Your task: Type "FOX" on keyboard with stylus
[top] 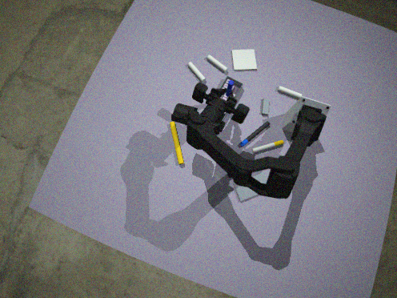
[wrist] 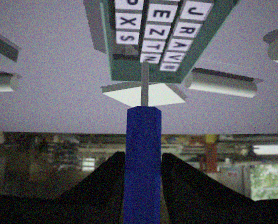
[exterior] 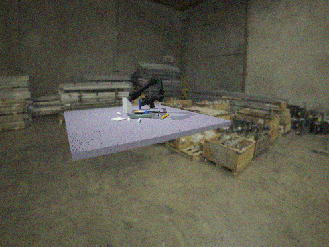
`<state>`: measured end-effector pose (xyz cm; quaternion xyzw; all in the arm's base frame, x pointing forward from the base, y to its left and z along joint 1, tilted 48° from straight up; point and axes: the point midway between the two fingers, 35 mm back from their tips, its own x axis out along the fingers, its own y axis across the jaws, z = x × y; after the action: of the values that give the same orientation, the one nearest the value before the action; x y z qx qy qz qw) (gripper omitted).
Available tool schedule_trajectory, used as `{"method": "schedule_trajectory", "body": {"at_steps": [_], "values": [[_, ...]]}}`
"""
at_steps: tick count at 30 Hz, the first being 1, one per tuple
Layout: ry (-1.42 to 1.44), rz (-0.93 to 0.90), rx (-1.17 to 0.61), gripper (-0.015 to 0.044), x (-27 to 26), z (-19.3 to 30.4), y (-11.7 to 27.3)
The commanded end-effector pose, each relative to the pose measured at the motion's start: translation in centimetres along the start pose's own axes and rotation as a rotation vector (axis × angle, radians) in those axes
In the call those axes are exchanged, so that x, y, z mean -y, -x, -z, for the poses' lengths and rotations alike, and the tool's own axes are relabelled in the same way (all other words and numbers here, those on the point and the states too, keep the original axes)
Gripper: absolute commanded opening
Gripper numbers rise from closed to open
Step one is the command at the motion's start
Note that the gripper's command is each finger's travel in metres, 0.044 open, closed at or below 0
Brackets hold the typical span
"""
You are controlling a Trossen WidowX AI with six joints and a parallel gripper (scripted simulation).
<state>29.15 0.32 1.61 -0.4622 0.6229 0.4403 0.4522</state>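
My gripper is shut on the stylus, gripping its blue body. The stylus stands roughly upright over the keyboard in the top and exterior views. The green keyboard has white lettered keys in three rows; the arm covers part of it in the top view. In the wrist view the thin grey tip overlaps the N key; contact cannot be told. The X key shows in the left row. The F and O keys cannot be made out.
A white square and two white sticks lie beyond the keyboard. A yellow stick, a black-and-blue marker and a white-and-yellow marker lie near the arm. A small grey block lies beside the keyboard.
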Motion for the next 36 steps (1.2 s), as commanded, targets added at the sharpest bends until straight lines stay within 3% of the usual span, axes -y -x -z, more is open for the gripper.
{"method": "schedule_trajectory", "body": {"at_steps": [1, 17, 20, 36], "values": [[0.008, -0.004, -0.005, 0.0, -1.0, 0.7, -0.9], [0.009, -0.004, -0.005, 0.0, -1.2, -0.9, -2.1], [0.009, -0.004, -0.005, 0.0079, -1.2, -1.1, -2.3], [0.009, -0.004, -0.004, 0.0081, -1.2, -1.6, -2.5]]}}
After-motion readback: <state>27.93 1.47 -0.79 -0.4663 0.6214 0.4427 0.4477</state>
